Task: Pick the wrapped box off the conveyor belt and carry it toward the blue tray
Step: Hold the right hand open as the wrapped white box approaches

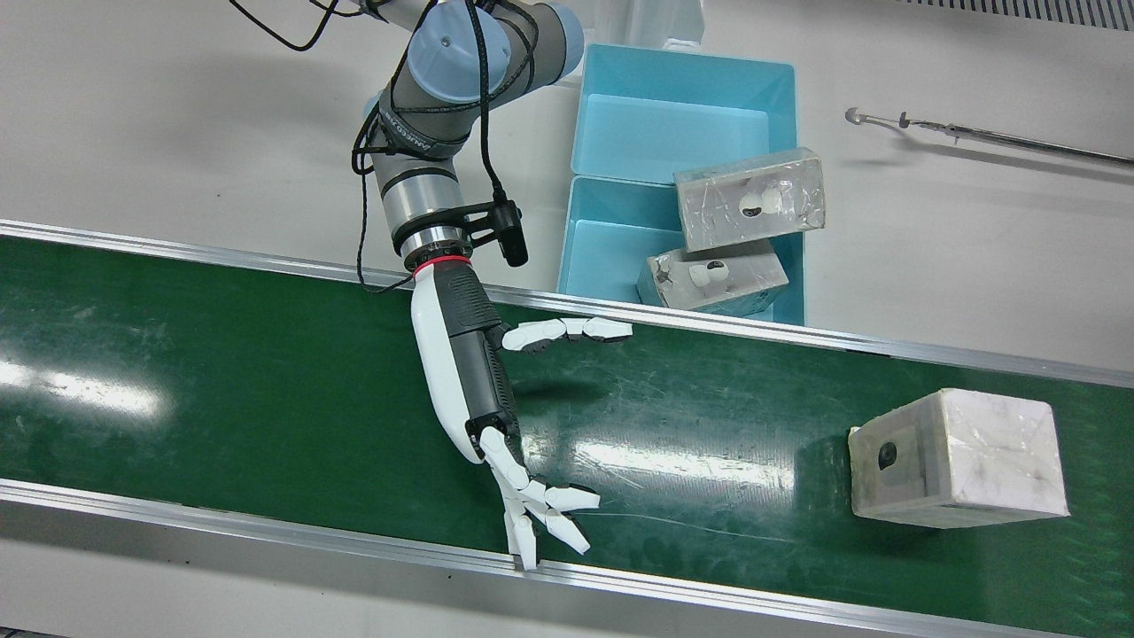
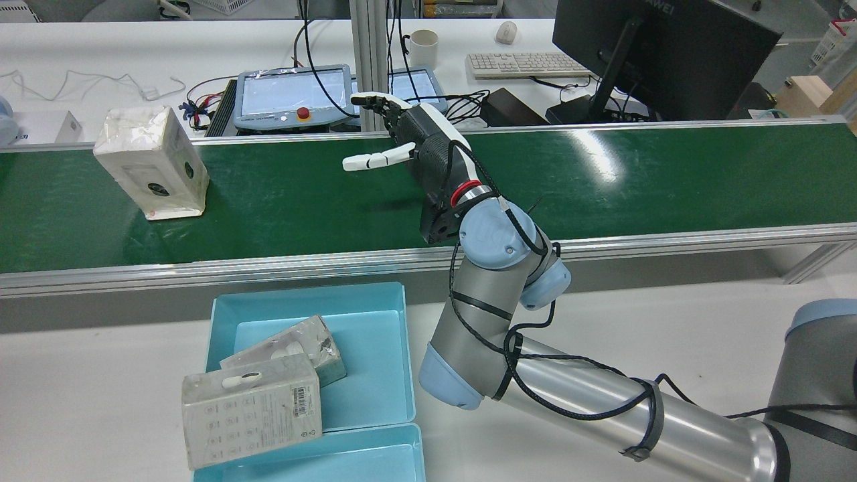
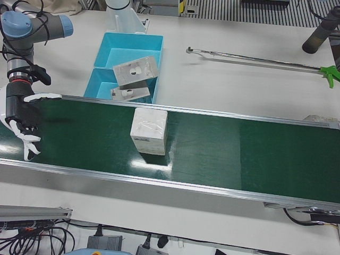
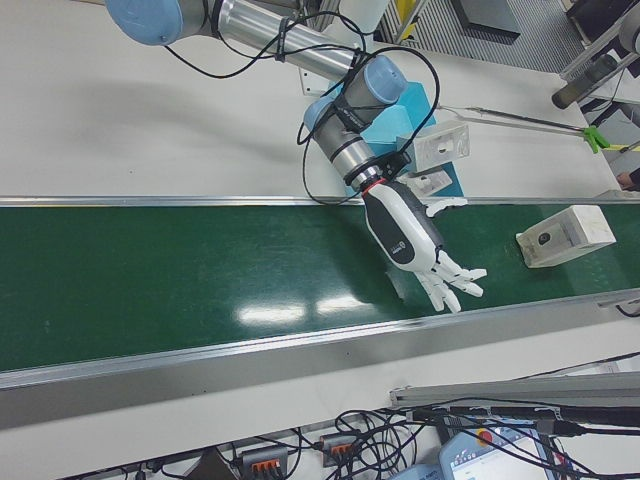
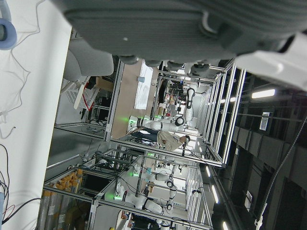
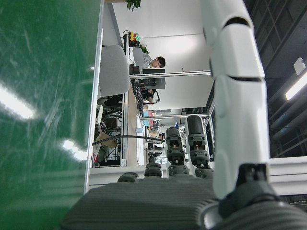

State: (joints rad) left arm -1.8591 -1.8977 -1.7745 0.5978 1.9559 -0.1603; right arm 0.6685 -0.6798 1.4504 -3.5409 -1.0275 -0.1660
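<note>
Your right hand (image 1: pixel 478 390) hovers over conveyor belt (image 1: pixel 266 390) mid-span, fingers (image 1: pixel 540 514) spread, empty. Wrapped box (image 1: pixel 961 456) upright on belt, well apart. Blue tray (image 1: pixel 682 115) beyond belt's robot-side edge. Left hand fingers: cannot tell.

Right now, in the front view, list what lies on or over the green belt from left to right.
Right hand, open over the belt with fingers spread → bare belt with glare → wrapped box near the right end.
</note>
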